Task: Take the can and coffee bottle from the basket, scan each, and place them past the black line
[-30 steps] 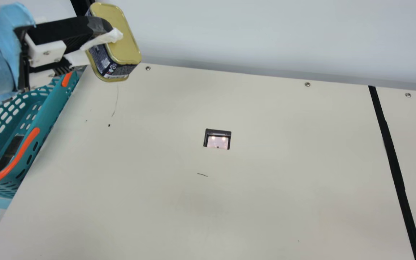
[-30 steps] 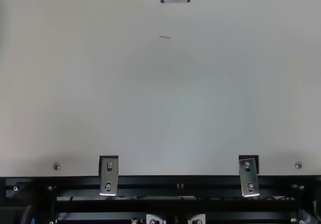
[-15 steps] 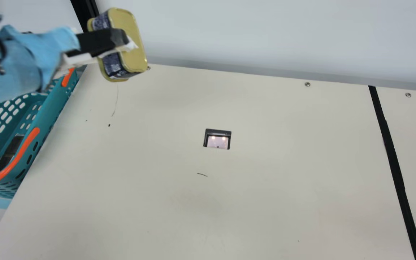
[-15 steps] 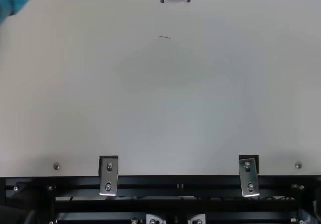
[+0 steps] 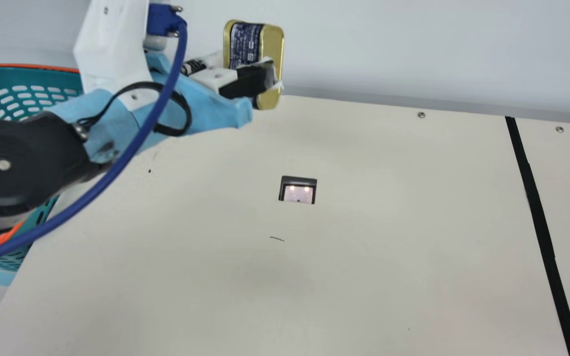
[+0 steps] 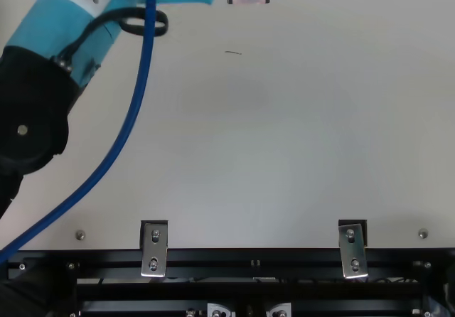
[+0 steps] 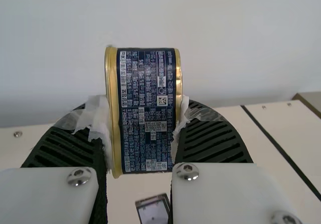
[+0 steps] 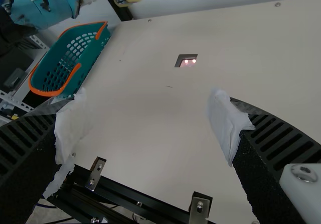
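Note:
In the main view my left gripper (image 5: 260, 79) is shut on the gold-and-navy can (image 5: 245, 44), held in the air toward the table's far edge, left of the scanner window (image 5: 298, 194). The left wrist view has the can (image 7: 146, 111) squeezed between the taped fingers of my left gripper (image 7: 143, 133). My right gripper (image 8: 145, 128) stands open in the right wrist view, nothing between its fingers. The teal basket (image 8: 70, 58) is at the table's left side. A black line (image 5: 537, 212) crosses the table's right part. I cannot make out the coffee bottle.
My left arm (image 5: 23, 158) and its blue cable (image 5: 131, 148) stretch over the table's left part, partly covering the basket. Metal brackets (image 6: 154, 249) sit along the near edge, beside the black frame rail (image 6: 256, 264).
My left arm has swung right and further over the table, carrying the can to the right along the far side. The can has turned so its navy label shows more.

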